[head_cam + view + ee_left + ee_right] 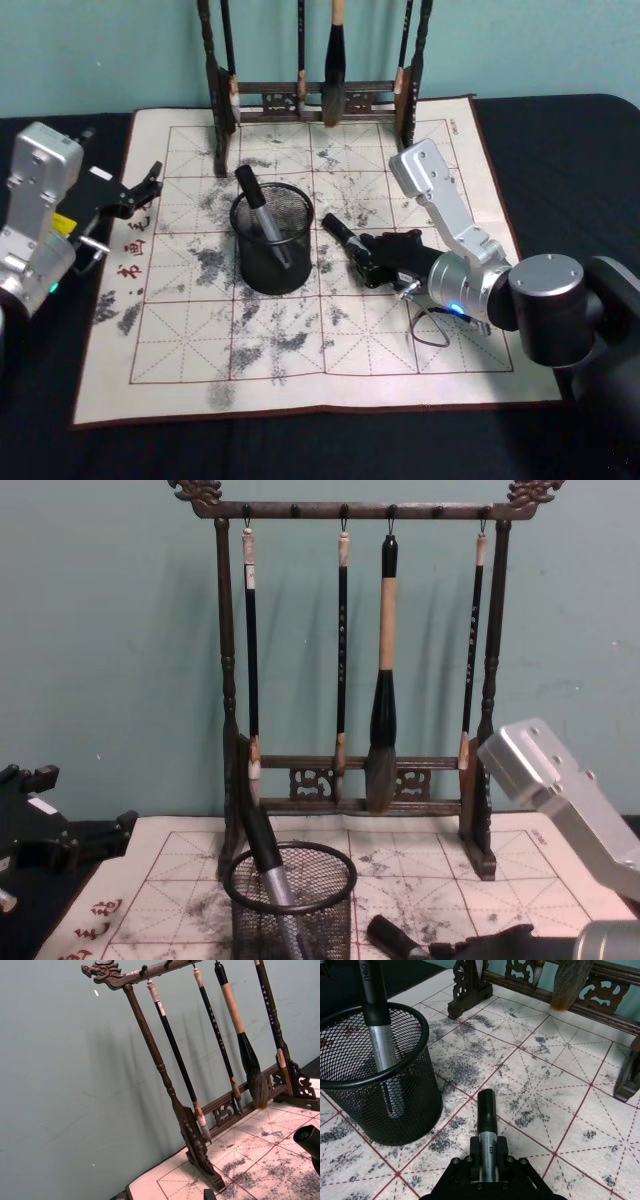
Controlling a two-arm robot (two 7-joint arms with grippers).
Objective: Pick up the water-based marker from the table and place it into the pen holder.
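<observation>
— Marker [336,232]: where was it?
— Left hand [148,188] sat at the mat's [300,360] nine o'clock, fingers apart, empty. Pen holder [300,268] stood mid-mat, a spare marker [255,200] leaning inside. At its three o'clock the right hand [362,252] clamped the marker, low over the mat.

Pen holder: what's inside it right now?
One marker leans inside the pen holder, its dark cap end rising above the rim. The cup's floor is shadowed, so anything smaller there can't be seen. The second marker, in the right gripper, is outside.
</observation>
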